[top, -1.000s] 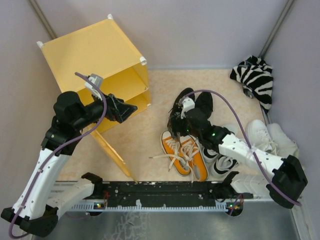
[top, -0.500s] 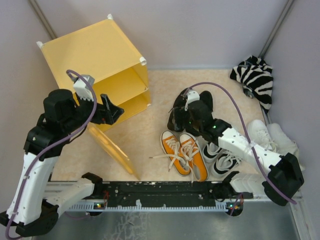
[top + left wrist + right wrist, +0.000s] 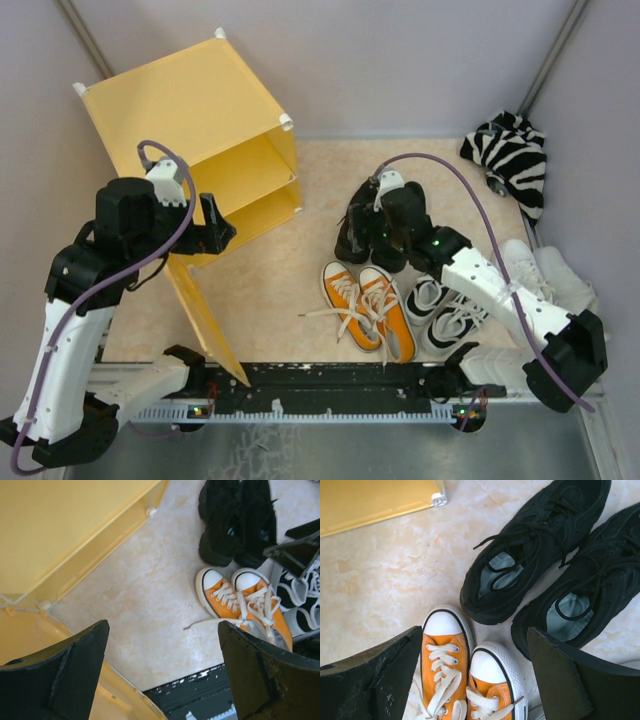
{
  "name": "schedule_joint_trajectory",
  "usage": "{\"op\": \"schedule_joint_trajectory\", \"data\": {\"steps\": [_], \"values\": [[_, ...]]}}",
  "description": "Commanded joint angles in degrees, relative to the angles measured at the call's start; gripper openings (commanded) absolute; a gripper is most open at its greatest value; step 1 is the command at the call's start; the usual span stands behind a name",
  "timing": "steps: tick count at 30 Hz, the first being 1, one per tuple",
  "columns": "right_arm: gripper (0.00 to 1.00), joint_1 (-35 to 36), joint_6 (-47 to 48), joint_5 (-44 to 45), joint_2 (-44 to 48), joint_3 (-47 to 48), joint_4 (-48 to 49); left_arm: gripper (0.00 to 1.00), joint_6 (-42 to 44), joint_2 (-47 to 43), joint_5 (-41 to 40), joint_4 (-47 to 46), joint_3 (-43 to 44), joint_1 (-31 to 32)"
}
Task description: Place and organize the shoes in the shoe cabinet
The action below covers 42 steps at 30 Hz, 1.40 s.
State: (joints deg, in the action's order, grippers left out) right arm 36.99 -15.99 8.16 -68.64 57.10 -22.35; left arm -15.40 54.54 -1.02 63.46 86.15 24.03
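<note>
Four pairs lie on the floor, none in the shoe cabinet (image 3: 190, 110) yet. Nearest us, the orange sneakers (image 3: 368, 310) sit toes pointing away from the arm bases, laces trailing loose. Just beside them on the R are the black-and-white sneakers (image 3: 447, 315), then the white sneakers (image 3: 540, 272) by the R wall.

On the L, the door panel (image 3: 205, 320) is swung wide, its free edge toward us, prob. so the cabinet front is open for loading. The left gripper (image 3: 215, 225) hovers by the door's hinge end. Its jaws are spread wide w/ nothing between them; its wrist view shows floor, shoes and the cabinet beyond the jaws.

Further out, the right gripper (image 3: 475, 630) hangs above the black pair (image 3: 535, 555), jaws at full spread, holding nothing. We judge it's lining up a grab there. Those shoes lie side by side, openings up, which suits a pinch on a collar.

Beyond, the cabinet's opening faces the shoes. It has one inner shelf (image 3: 255, 180), and we see no shoes in the upper or lower compartment. In the far R corner sits a zebra cloth bundle (image 3: 510, 155), well apart.
</note>
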Motion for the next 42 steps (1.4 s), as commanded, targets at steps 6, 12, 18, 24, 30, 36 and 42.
{"op": "schedule_joint_trajectory", "data": {"steps": [6, 12, 18, 24, 30, 36, 42], "values": [[0.86, -4.55, -5.28, 3.18, -8.31, 3.51, 2.44, 0.97, 0.69, 0.82, -3.31, 6.14, 4.32, 0.18], [0.86, -7.50, -8.93, 3.17, -14.45, 5.09, 1.94, 0.97, 0.92, -0.59, -1.47, 2.85, 5.57, 0.23], [0.84, -10.53, -16.71, 0.52, -15.60, 3.89, 7.22, 0.97, 2.61, -0.86, -1.16, 1.37, 5.47, 0.22], [0.84, -10.53, -18.29, 0.66, -21.70, 7.37, 6.65, 0.98, 3.09, -1.98, -2.26, 2.13, 5.17, 0.21], [0.84, -10.54, -19.70, 0.68, -23.32, 4.49, 7.33, 0.99, 2.93, -3.12, -2.12, 2.01, 3.64, 0.18], [0.84, -10.54, -19.08, 5.67, -25.44, 4.27, 7.43, 0.99, 2.53, -3.60, -2.25, 2.10, 3.11, 0.23], [0.83, -10.54, -18.61, 6.55, -31.56, 4.90, 7.66, 0.99, 1.98, -3.83, -2.54, 3.07, 3.31, 0.16]]}}
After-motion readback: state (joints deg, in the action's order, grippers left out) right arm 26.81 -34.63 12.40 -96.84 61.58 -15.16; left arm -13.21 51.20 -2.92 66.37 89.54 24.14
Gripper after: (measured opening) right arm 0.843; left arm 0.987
